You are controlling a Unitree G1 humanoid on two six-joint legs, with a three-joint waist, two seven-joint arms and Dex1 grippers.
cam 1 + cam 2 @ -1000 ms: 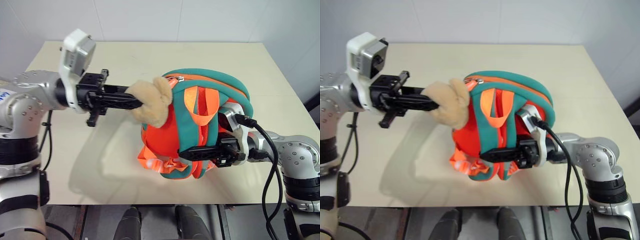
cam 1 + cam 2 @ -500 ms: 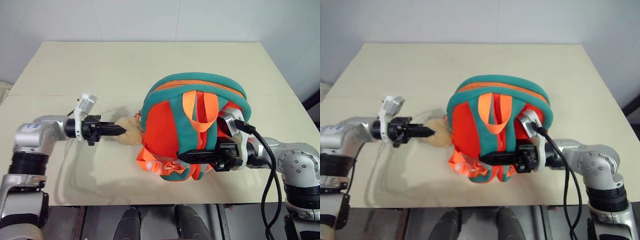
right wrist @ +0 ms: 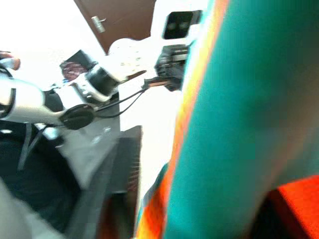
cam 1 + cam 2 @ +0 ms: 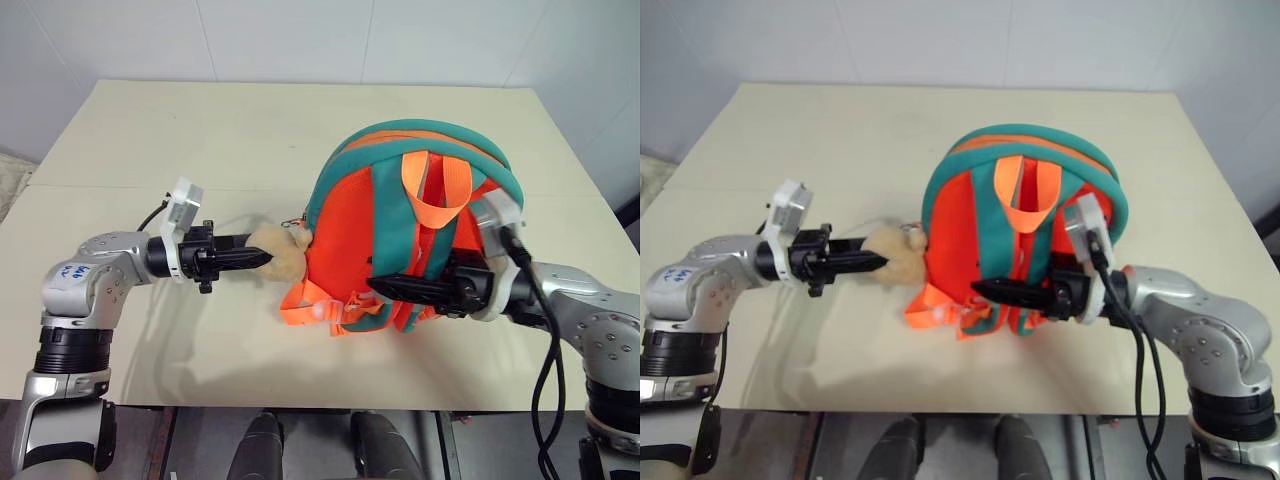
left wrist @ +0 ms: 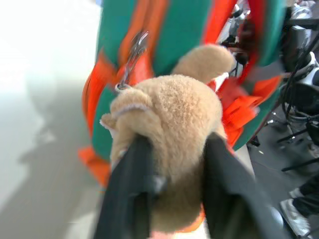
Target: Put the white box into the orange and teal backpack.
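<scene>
Centrally, the orange and teal backpack [image 4: 412, 225] stands on the table [image 4: 230, 120]; left gripper [image 4: 262, 259], at nine o'clock, clasps its plush piece [image 5: 169, 129]; right gripper [image 4: 378, 286], at six o'clock: grip unclear.

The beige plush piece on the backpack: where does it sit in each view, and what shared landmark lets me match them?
Left eye view: beige plush piece, left of centre, at the orange and teal backpack's lower left.
Right eye view: left of centre.
Left wrist view: centre, between the left tool's two black fingers.
Right wrist view: I cannot make it out.
Shared landmark: the left tool, at the plush in three views.
</scene>
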